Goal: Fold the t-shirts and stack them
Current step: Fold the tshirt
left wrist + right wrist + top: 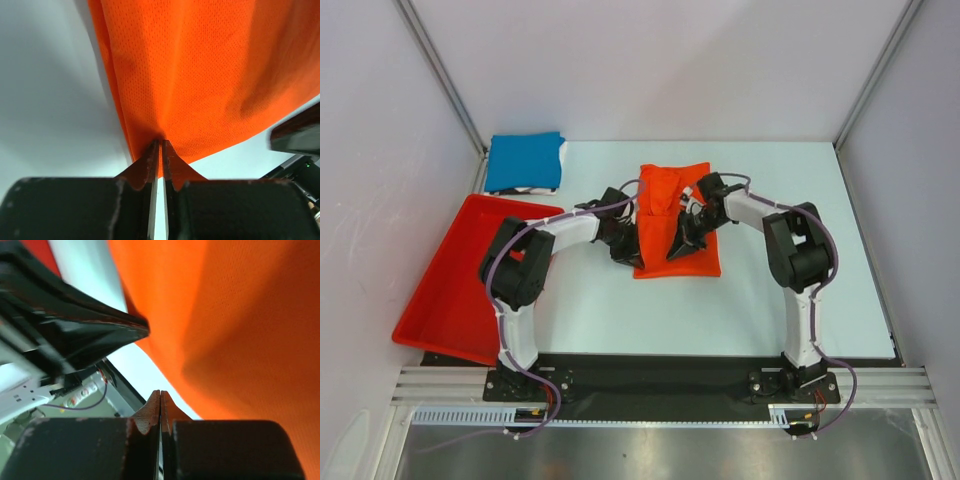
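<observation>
At far left, a red tray (440, 290) at the left edge of the table (820, 300). Just beyond its far end, a folded blue shirt (525, 160), lying flat.

Next, toward the middle, the left gripper (622, 246), clamped tight on the left edge of the orange shirt (685, 258), with cloth pinched between its fingertips and drawn into a gather there.

At centre, the orange shirt itself, partly folded into a tall strip. Upper part raised and rumpled between the two arms, lower part flat on the table, well apart from the blue shirt.

To the right, the right gripper (682, 243), fingertips pressed together at the cloth's edge, with no fabric between them.

Probably mid-fold, with stacking not yet done. Risks from here:
- A shallow pinch slipping free under tension and dropping one side.
- Uneven travel of the two arms skewing the fold.
- Grippers close together, so a chance of a knock.
- A snagged lower layer dragging the whole shirt.
</observation>
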Controlling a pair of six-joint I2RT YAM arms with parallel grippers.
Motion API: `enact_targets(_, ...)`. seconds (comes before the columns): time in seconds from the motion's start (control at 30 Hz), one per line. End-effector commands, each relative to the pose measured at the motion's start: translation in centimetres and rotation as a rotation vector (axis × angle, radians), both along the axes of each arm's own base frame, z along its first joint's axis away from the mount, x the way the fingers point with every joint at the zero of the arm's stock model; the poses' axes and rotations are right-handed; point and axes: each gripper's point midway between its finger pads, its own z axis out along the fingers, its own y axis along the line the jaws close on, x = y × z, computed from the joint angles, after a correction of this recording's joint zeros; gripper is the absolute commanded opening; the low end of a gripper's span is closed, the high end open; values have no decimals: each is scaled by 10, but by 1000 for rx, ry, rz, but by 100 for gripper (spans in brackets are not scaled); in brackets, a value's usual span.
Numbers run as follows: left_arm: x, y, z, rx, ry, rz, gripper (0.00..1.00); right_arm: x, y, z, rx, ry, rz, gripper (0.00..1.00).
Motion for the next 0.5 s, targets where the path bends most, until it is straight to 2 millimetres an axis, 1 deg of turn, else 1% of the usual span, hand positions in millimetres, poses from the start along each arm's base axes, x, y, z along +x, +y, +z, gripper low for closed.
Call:
enact_targets(0.0, -2, 4, 8, -2, -34, -16, 10, -25, 16, -8, 21, 83, 88, 0)
enact_targets(0.03, -6, 6, 6, -3, -26, -13, 10, -28, 19, -12, 26, 98, 90, 0)
enact_targets(0.1, -8, 6, 7, -11, -29, -11, 11, -32, 23, -15, 34, 117, 93, 0)
enact_targets(0.2, -12, 11, -2, 17, -13, -17, 11, -39, 30, -23, 42, 142, 116, 0)
enact_targets(0.27, -11, 11, -5, 20, -12, -24, 11, -41, 29, -29, 42, 161, 116, 0)
enact_targets(0.37, -12, 14, -12, 38, -6, -25, 11, -44, 22, -38, 10, 175, 115, 0)
enact_targets(0.43, -14, 16, -18, 51, 5, -31, 10, -42, 11, -42, -8, 176, 97, 0)
enact_targets(0.47, -14, 17, -20, 54, 6, -30, 10, -46, 5, -46, -18, 186, 84, 0)
